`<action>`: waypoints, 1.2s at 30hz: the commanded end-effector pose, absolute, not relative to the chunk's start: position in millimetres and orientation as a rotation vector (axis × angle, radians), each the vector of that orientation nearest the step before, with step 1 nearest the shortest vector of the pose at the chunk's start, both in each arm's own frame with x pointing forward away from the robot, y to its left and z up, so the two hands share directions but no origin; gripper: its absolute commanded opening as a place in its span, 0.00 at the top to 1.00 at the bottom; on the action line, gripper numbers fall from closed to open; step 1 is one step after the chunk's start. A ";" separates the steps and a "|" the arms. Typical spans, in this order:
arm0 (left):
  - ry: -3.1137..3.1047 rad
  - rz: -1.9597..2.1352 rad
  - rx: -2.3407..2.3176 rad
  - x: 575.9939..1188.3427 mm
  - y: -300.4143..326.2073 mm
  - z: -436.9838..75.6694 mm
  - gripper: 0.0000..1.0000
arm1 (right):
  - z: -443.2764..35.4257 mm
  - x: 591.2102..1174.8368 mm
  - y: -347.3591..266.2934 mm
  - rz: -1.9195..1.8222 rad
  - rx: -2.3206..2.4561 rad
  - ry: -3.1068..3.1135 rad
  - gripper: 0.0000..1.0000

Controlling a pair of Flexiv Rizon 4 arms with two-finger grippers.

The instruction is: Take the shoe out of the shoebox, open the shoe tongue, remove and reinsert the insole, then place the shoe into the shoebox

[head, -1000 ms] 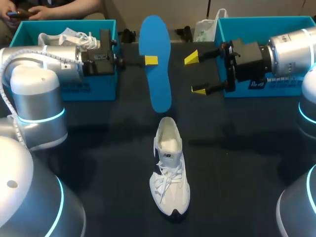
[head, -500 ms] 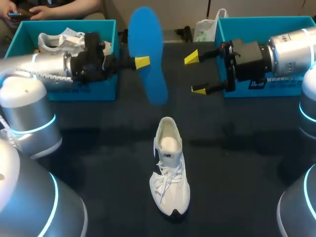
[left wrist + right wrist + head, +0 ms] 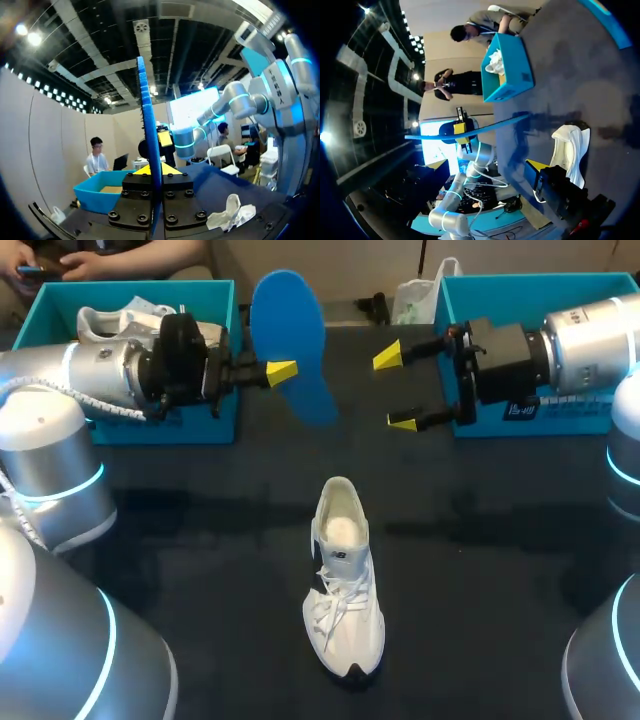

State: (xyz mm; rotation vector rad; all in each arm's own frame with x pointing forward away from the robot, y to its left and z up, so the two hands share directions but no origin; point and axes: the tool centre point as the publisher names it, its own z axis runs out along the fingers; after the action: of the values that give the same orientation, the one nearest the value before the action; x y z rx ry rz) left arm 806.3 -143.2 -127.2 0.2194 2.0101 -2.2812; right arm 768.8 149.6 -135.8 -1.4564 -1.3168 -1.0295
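The dark, matte tabletop [image 3: 200, 540] carries everything. My two silver arms come in level from either side, the left arm [image 3: 90, 375] passing in front of its box and the right arm [image 3: 590, 340] lying across the other.

Two open teal cardboard shoeboxes stand at the far corners. The left shoebox [image 3: 215, 425] holds a second white shoe [image 3: 110, 320]; I cannot see inside the right shoebox [image 3: 520, 280].

The white mesh lace-up sneaker [image 3: 345, 580] stands upright mid-tabletop, out of both boxes, with its toe toward the camera and its heel toward the tools. Its mouth gapes, probably so the insole can slide back in.

The flat blue foam insole [image 3: 290, 345], a thin rounded slab, hangs in the air between the two tools, above and beyond the sneaker's heel. It looks pliable enough to bend if pushed hard.

The left tool [image 3: 282, 372] pinches the insole by one long edge, its fingers closed on the foam from both faces. That leaves most of the length free, which should suit steering it into the shoe or handing it across.

The right tool [image 3: 396, 390] stands spread wide and empty just beside the insole. It appears ready to receive it or steady the sneaker.
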 end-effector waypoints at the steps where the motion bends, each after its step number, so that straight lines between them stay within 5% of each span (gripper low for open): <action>1: 1.852 -1.915 0.461 794.0 -135.5 -123.7 1.00 | -136.2 768.9 150.9 -1.029 -1.458 -1.316 0.00; 36: 1.450 -1.488 0.902 798.7 -150.9 -142.9 1.00 | -136.2 768.9 150.9 -1.029 -1.458 -1.316 0.00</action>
State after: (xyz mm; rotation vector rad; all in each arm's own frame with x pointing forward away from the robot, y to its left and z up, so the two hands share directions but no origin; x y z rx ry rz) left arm 799.9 -142.8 -142.4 0.9089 1.4616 -1.5133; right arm 768.6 149.6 -135.6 -1.4579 -1.3168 -1.0280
